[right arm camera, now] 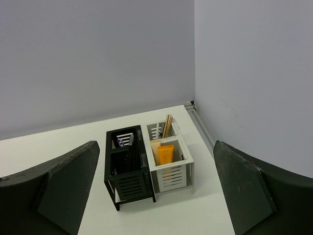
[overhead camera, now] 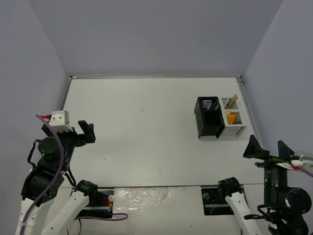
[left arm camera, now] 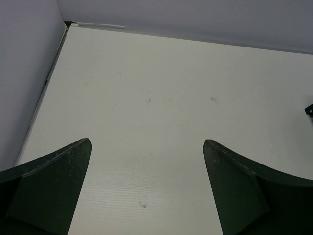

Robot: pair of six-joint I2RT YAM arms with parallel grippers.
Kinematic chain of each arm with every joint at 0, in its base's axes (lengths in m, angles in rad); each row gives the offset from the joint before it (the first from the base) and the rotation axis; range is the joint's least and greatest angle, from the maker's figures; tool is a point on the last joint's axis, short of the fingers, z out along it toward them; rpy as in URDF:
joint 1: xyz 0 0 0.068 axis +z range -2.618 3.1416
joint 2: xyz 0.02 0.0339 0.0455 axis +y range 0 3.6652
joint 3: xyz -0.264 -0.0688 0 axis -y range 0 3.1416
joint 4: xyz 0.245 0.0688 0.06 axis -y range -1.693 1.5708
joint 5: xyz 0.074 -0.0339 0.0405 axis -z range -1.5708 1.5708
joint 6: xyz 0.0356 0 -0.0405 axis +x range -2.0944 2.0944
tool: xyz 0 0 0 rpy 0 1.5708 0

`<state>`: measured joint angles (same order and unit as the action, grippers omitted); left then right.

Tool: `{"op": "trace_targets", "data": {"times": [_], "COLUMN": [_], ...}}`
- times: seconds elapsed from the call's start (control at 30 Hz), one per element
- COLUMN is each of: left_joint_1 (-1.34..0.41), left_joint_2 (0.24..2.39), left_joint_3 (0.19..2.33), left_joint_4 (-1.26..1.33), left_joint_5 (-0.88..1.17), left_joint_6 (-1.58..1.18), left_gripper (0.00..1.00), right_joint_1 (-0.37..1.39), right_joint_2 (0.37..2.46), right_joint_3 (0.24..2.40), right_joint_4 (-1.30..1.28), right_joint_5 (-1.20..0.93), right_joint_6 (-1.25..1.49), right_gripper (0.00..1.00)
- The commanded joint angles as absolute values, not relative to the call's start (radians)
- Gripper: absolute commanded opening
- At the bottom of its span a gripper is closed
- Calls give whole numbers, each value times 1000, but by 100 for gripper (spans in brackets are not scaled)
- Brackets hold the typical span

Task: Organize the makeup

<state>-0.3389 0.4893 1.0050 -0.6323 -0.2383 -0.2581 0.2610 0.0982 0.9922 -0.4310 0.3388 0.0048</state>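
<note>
The left gripper (left arm camera: 146, 147) is held above the left side of the white table (overhead camera: 142, 127), its jaws spread wide with nothing between them; only bare tabletop is seen below them in the left wrist view. The right gripper (overhead camera: 267, 149) is held at the near right of the table, its jaws likewise spread wide and empty, and is pointed toward the holders. A black mesh holder (right arm camera: 128, 169) and a white slatted holder (right arm camera: 172, 169) are set side by side and touching on the right part of the table, close to the right wall, well apart from both grippers. The makeup is all found inside these holders. Beige wooden sticks (right arm camera: 167, 126) are leaned in the rear compartment of the white holder, and an orange tube (right arm camera: 165, 153) is stood upright in its front compartment. A lavender item (right arm camera: 122, 141) is seen in the rear compartment of the black holder; its exact shape cannot be told. Thin dark items appear to be stood in the black holder's front compartment, but they are hard to separate from the mesh.
</note>
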Motion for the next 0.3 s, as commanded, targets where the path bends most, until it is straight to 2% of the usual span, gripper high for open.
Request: {"op": "trace_targets", "data": {"times": [0.0,0.27], "left_joint_1": [-333,-333], "left_joint_2": [545,603], "left_joint_3": [1002,977], "left_joint_4": [-501,-435], "left_joint_5": [-212,-195], "left_joint_6": [-281,-287], "left_gripper": [97,97], "right_joint_1": [261,261], "right_joint_2": [145,168], "right_joint_3": [992,1003], "right_joint_4": [-370,-368], "right_joint_5": [318,308], "right_joint_6": [-13,-23], "right_gripper": [100,100]}}
